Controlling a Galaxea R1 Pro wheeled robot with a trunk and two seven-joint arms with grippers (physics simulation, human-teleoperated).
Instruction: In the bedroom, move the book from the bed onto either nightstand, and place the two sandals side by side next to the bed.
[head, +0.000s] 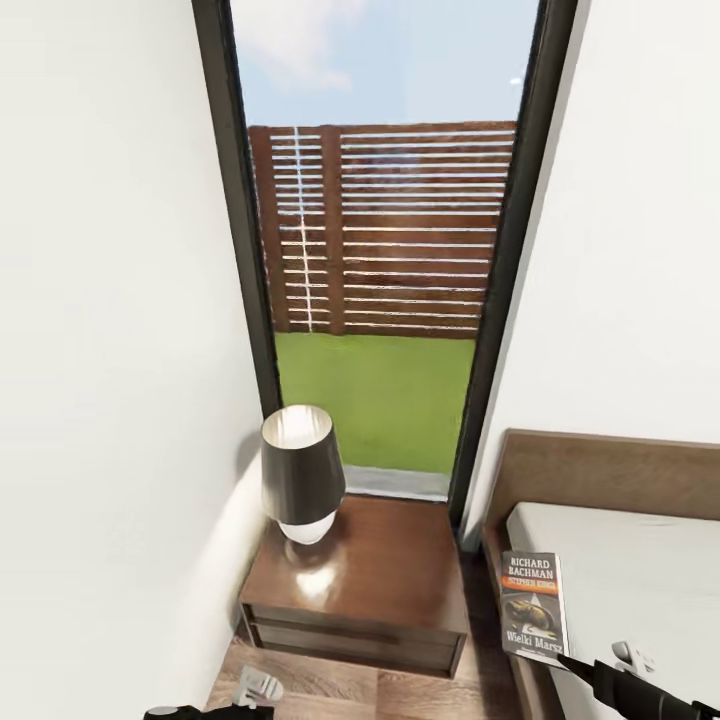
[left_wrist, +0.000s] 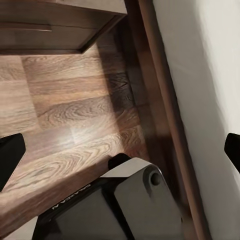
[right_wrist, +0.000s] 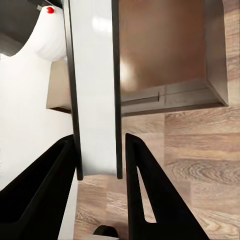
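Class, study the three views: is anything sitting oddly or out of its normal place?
Yes. The book stands upright in the air between bed and nightstand, pinched by the right gripper, rather than lying on a surface. The lamp stands straight.

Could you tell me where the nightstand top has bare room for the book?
The nightstand is bare from the lamp across to its bed-side edge and front. The back-left corner is taken by the lamp. The right gripper holds the book upright beside the bed.
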